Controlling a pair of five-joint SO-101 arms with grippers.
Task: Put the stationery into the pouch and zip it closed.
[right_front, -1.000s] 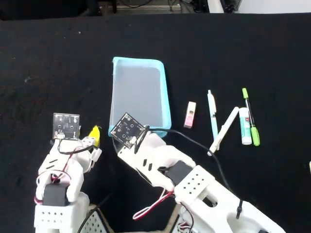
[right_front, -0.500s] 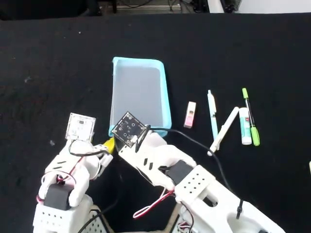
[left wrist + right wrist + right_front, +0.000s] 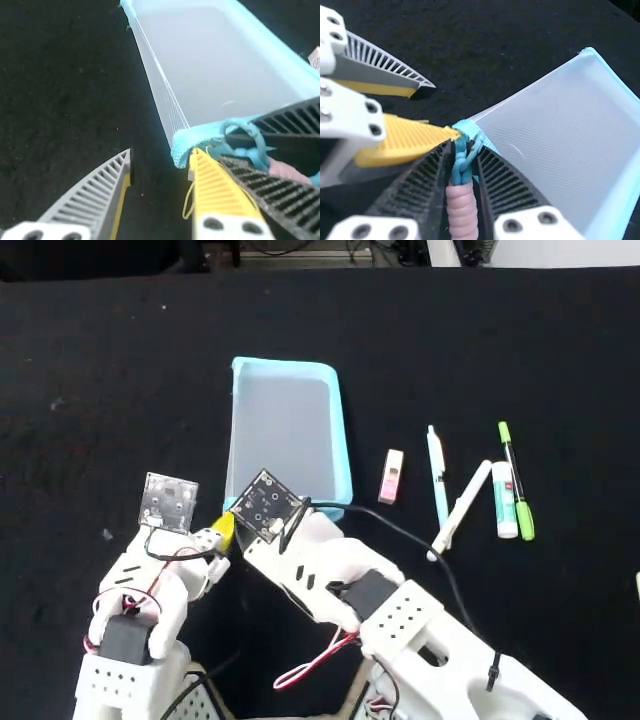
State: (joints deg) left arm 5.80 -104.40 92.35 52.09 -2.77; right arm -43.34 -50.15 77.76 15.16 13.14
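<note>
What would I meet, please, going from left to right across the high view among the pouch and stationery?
pouch → pink eraser → light blue pen → green pen; the white pen and glue stick overlap their neighbours.

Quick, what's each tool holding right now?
Left tool: open, empty, at the pouch corner.
Right tool: closed on the zip pull.

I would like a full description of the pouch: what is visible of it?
The pouch is a flat rectangle with a light blue fabric border and a pale, translucent ribbed panel. It lies on the black table and looks empty. At its near corner the right pincer is shut on its blue pull cord, and the open left pincer has its yellow finger against that corner.
</note>
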